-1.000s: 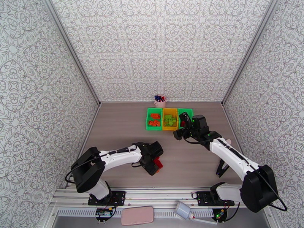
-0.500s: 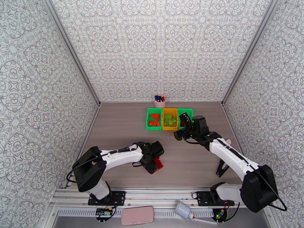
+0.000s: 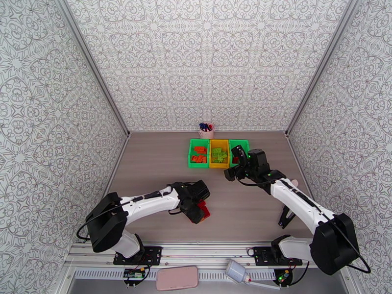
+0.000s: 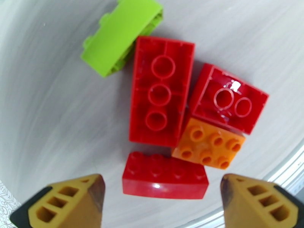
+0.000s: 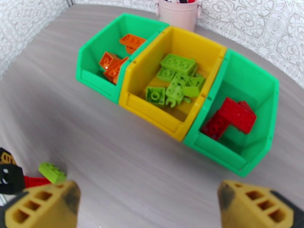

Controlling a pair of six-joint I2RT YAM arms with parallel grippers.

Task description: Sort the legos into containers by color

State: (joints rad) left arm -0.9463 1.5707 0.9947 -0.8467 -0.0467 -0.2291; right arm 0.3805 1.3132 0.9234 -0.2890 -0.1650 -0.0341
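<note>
Pink pen cup [image 5: 178,14] stands at 12 o'clock of the yellow bin [image 5: 148,111], just behind the row. A pink phone [image 3: 177,278] lies off the table [image 3: 157,162] at 6 o'clock, btwn the arm bases. From above, the left gripper [image 4: 161,189] covers most of the loose pile [image 3: 206,210], and the right wrist hides part of the right green bin [image 5: 212,151].

3 bins, touching side by side. Contents overlap, so counts are approx.: 3 orange bricks [image 5: 114,67] in the left green bin [image 5: 95,78], 6 light green bricks [image 5: 178,63] in the yellow bin, 2 red bricks [image 5: 237,114] in the right green bin.

The pile has 5 bricks:
- a long red brick [image 4: 161,90], underside up
- a short red brick [image 4: 228,97] at its 3 o'clock, also underside up
- an orange brick [image 4: 208,143] at 5 o'clock, studs up
- a third red brick [image 4: 165,179] at 6 o'clock
- a light green brick [image 4: 121,33] at 11 o'clock

Left arm lies low toward 3 o'clock across the near table, wrist pointing down over the pile. Its fingers are spread wide w/ nothing held.

Right arm stretches toward 11 o'clock. The right gripper [image 5: 148,204] hovers at 6 o'clock of the bins, spread wide and empty.
</note>
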